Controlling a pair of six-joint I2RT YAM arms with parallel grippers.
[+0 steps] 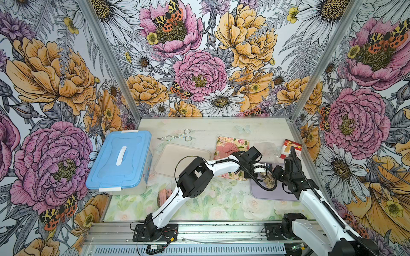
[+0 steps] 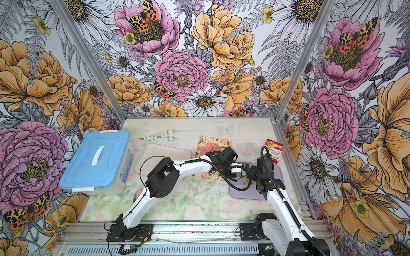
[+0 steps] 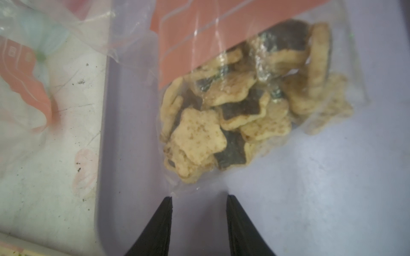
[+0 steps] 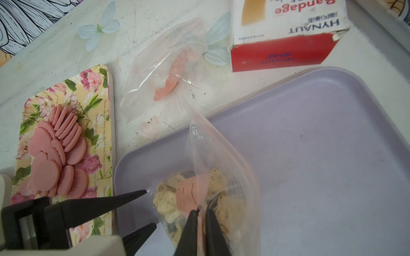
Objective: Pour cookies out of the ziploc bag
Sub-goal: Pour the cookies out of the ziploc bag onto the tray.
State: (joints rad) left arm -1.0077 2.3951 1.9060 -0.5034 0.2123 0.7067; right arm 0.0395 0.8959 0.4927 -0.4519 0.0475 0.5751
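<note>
Two end effectors meet over one lilac plastic tray (image 4: 310, 144) on the pale, flower-printed table (image 4: 55, 55).

Left end effector (image 3: 199, 196): fingers spread, nothing between them. Just ahead of its tips lies the clear ziploc bag (image 3: 199, 44) with a pink label panel, resting on the lilac tray. One fingertip (image 4: 142, 192) sits at the bag's corner; touching or just short, we cannot tell.

Right end effector (image 4: 202, 211): fingers almost together, with a thin slit left and pink bag film showing in it. Whether it pinches the film or not, we cannot tell. From its tips the bag's upper film stands up in a peak.

Cookies (image 3: 199, 137): beige and dark-brown star-flower biscuits. All that we see sit inside the ziploc bag in a loose heap, between the two end effectors.

Past the left end effector, on the side away from the right one, we note a yellow flowered rectangular tray (image 4: 88, 88). It carries plain pink round disc cookies (image 4: 44, 172), overlapping in a pile.

Beyond the right end effector's tips, off the lilac tray, a crumpled clear bag (image 4: 150, 66) with a twisted pink label lies on the table. A red-and-white cardboard bandage box (image 4: 284, 53) stands just beside it.

Well apart from both end effectors, farther out on the left one's side, we see three things in a top view:
- a beige shallow tray (image 1: 177, 155)
- metal tongs (image 1: 177, 136)
- a blue-lidded plastic box (image 1: 106, 159)
</note>
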